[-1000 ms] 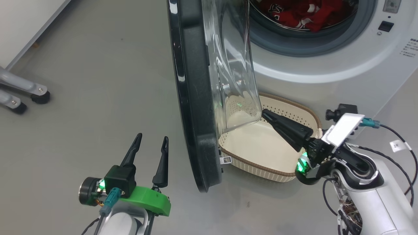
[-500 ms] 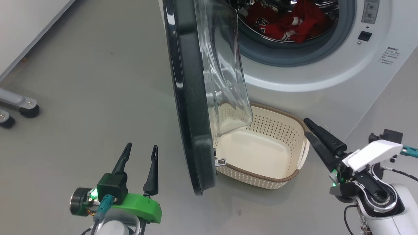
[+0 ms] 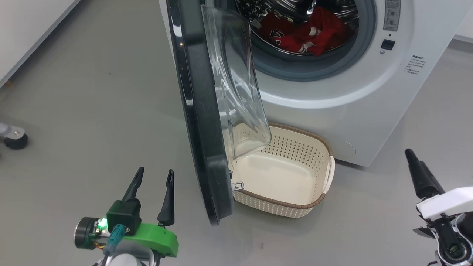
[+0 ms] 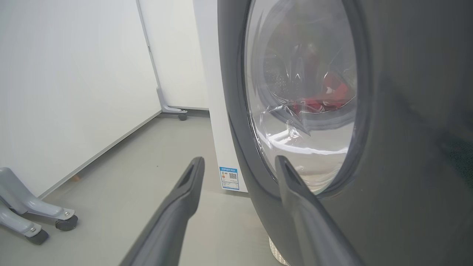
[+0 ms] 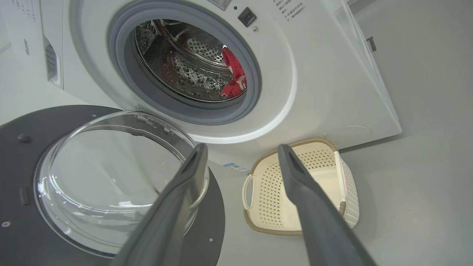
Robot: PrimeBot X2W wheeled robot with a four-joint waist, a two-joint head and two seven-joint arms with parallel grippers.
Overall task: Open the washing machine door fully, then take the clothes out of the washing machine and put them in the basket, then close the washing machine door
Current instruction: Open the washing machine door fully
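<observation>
The washing machine (image 3: 332, 99) stands at the top with its door (image 3: 196, 111) swung out edge-on, the clear glass bowl facing the drum. Red clothes (image 3: 303, 33) lie in the drum, also seen as clothes (image 5: 234, 74) in the right wrist view. The cream basket (image 3: 281, 204) sits on the floor below the opening, partly behind the door. My left gripper (image 3: 155, 171) hangs open left of the door's outer face, holding nothing. My right gripper (image 3: 409, 153) is low on the right, clear of the basket; its jaws (image 5: 242, 147) are open and hold nothing.
A castor foot (image 3: 14, 138) of a grey wheeled frame stands at the far left, near a white wall (image 3: 22, 29). Another wheeled panel foot (image 4: 177, 112) sits beside the machine. Grey floor (image 3: 92, 92) spreads left of the door and right of the basket.
My right gripper has opened and drawn back from the door's glass bowl, past the basket, to the lower right. The head camera has shifted. The left gripper stays open.
</observation>
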